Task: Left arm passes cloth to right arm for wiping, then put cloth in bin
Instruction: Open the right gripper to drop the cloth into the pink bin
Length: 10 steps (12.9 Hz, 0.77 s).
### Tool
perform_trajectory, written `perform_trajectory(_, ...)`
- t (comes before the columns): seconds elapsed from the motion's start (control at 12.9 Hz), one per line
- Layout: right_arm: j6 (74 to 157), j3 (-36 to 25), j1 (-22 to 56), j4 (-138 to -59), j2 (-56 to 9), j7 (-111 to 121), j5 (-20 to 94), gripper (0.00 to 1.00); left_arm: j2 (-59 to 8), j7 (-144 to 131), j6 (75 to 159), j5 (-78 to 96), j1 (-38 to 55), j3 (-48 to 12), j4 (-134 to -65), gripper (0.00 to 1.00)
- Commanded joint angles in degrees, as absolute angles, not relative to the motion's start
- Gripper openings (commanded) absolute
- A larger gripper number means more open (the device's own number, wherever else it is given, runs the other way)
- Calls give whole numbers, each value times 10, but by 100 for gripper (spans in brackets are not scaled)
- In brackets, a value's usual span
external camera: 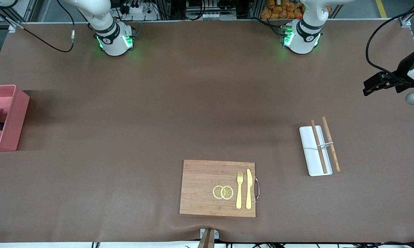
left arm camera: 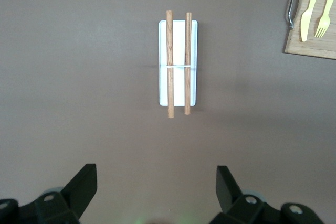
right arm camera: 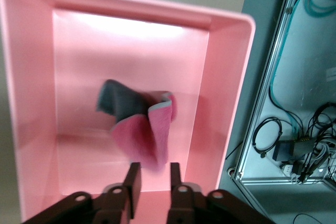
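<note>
A: Bin [external camera: 13,119] at the right arm's end of the desk [external camera: 158,103]; cloth [right arm camera: 139,124] in it.

B: Board [external camera: 200,187] nearest the camera. Tray [external camera: 312,156] toward the left arm's end, two sticks [external camera: 319,146] on it.

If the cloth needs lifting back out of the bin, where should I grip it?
Judging by its pose, grip the cloth at its raised pink fold, coming straight down from above: the bin's straight walls block side approaches, and the fold stands up off the floor.
</note>
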<state>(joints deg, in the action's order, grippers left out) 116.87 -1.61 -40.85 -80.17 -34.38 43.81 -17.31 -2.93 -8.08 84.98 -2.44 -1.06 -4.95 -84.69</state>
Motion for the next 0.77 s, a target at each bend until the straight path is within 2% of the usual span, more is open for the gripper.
perform_trajectory(0.0, 1095, 24, -393, -799, -275, 436, -162, 100, -14, -69, 848, -20, -11, -46, -858, 100)
perform_trajectory(0.23, 972, 89, -371, -801, -207, 396, -108, 100, -13, -69, 848, -20, -11, -47, -857, 100)
perform_trajectory(0.39, 902, 118, -317, -802, -176, 287, -105, 100, -12, -69, 848, -20, -11, -47, -856, 100)
perform_trajectory(0.54, 861, 142, -263, -804, -146, 182, -81, 100, -12, -69, 847, -20, -11, -47, -856, 100)
perform_trajectory(0.7, 841, 142, -212, -814, -117, 121, -61, 100, -11, -69, 846, -21, -11, -47, -856, 100)
